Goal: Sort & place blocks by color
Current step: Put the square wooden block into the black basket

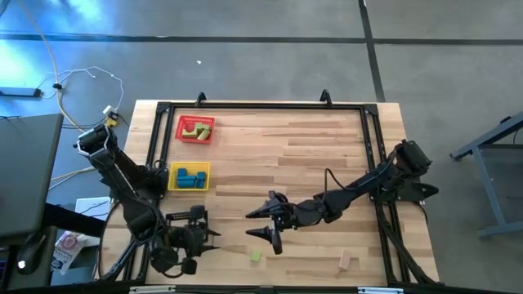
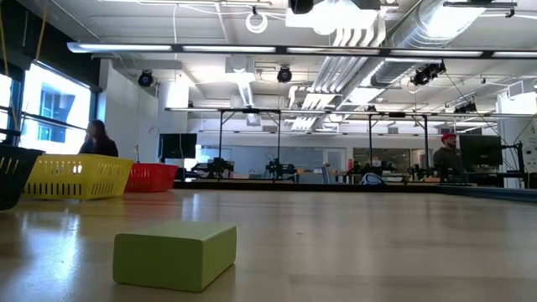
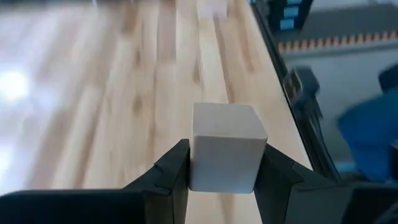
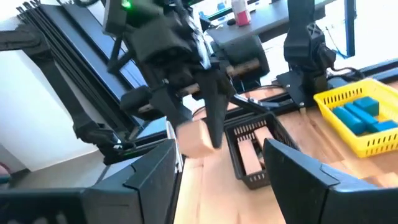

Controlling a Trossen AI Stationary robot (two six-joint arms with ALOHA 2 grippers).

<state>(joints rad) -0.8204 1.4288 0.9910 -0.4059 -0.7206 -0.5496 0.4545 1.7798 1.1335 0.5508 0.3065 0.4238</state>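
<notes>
My left gripper point(image 3: 221, 180) is shut on a plain tan wooden cube point(image 3: 225, 146) near the table's near left corner. The right wrist view shows it point(image 4: 208, 127) just beside a black mesh tray point(image 4: 252, 152) that holds tan blocks. My right gripper point(image 1: 260, 223) hangs open over the table's middle near part, touching nothing. A light green block point(image 1: 256, 256) and a tan block point(image 1: 347, 261) lie flat on the table by the near edge. Green blocks sit in the red tray point(image 1: 196, 129), blue ones in the yellow tray point(image 1: 189, 175). My left gripper pinches the tan cube between its two fingers point(image 3: 174, 171), one on each of two opposite side faces point(image 3: 198, 163). In the right wrist view the fingers come at it from above, slanting down, and the cube point(image 4: 194, 138) looks lifted clear of the table.
The low view has the green block point(image 2: 176, 254) close in front, with the yellow tray point(image 2: 75, 176), red tray point(image 2: 151, 176) and the black tray's edge point(image 2: 13, 172) at the left. A dark metal frame point(image 1: 372, 155) runs around the tabletop. People show in the room behind.
</notes>
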